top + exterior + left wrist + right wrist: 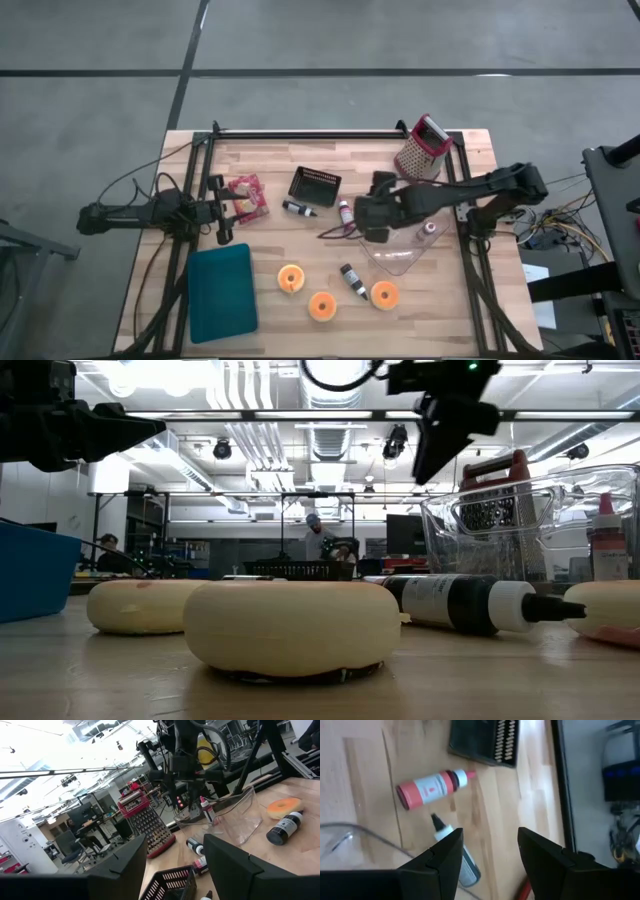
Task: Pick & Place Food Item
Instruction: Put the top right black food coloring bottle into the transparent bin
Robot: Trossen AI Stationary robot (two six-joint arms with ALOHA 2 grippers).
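Three round orange doughnuts lay flat near the front edge, no long axis to speak of. Right gripper hovered mid-table, fingers spread, empty; left gripper likewise open and empty, but by the snack packet.

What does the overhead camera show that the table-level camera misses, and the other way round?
Only the overhead view shows the snack packet near the left arm's open jaws. Only the table-level view shows the room behind, with a person far off. Both show the blue tray, the round orange-and-cream food pieces, the clear tub, the grater and the dark bottle.
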